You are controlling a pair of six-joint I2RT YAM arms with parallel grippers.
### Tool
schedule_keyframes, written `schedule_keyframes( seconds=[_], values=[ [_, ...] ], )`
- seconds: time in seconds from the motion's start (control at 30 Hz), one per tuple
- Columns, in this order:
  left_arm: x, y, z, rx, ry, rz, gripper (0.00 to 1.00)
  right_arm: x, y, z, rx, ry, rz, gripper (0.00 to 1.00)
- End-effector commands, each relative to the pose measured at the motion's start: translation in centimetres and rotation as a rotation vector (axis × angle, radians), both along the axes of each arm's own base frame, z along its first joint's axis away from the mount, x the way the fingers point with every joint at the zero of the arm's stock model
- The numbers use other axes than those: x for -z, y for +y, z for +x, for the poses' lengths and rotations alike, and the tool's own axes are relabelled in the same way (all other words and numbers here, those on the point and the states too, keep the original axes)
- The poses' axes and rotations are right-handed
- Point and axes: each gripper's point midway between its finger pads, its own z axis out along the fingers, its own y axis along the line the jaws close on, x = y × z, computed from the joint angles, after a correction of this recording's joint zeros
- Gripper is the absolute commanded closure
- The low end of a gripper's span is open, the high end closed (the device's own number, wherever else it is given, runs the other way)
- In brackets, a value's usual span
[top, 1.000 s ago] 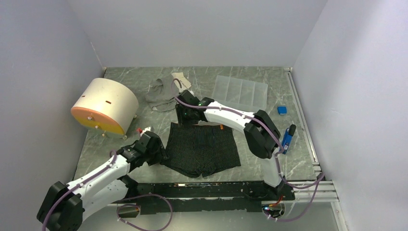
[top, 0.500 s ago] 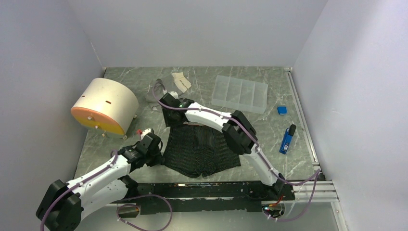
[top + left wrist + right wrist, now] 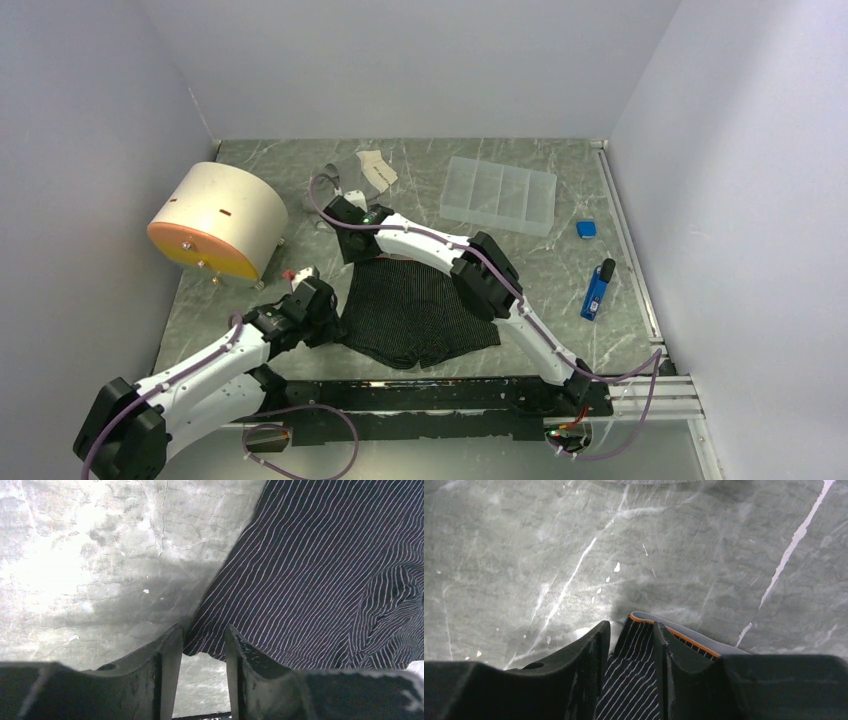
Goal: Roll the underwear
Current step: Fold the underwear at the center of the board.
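Top: underwear [image 3: 420, 315] lies flat mid-tabletop [image 3: 560, 260], waistband on the far side. Left fingers [image 3: 320, 308] sit at its near-left edge and right fingers [image 3: 350, 238] at the far-left corner. Both are on the same side, probably so the roll starts from that edge.

Left wrist: fingers [image 3: 172, 652] are a narrow gap apart with the striped hem corner between them. It lies loose, low against the tabletop.

Right wrist: fingers [image 3: 599, 645] have the same narrow gap, open around the waistband [image 3: 684, 636] corner. The corner is low against the tabletop.
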Motion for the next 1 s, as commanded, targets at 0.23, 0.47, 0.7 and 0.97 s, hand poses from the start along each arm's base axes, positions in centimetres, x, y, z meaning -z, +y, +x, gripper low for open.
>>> schedule_keyframes(
  seconds=[0.23, 0.47, 0.7, 0.97],
  values=[
    [1.3, 0.5, -1.9, 0.006, 0.058, 0.034, 0.53, 1.4, 0.0, 0.3, 0.006, -0.064, -0.105, 0.64],
    [1.5, 0.8, -2.2, 0.004, 0.070, 0.068, 0.65, 0.5, 0.3, 0.3, -0.002, -0.095, -0.106, 0.72],
    [1.0, 0.8, -1.6, 0.001, 0.043, 0.078, 0.88, -0.4, 1.3, 0.2, -0.030, -0.086, -0.068, 0.79],
    [-1.7, 0.4, 0.1, -0.010, -0.047, 0.056, 0.95, -3.6, 2.2, 0.3, -0.052, -0.096, 0.005, 0.97]
  ],
)
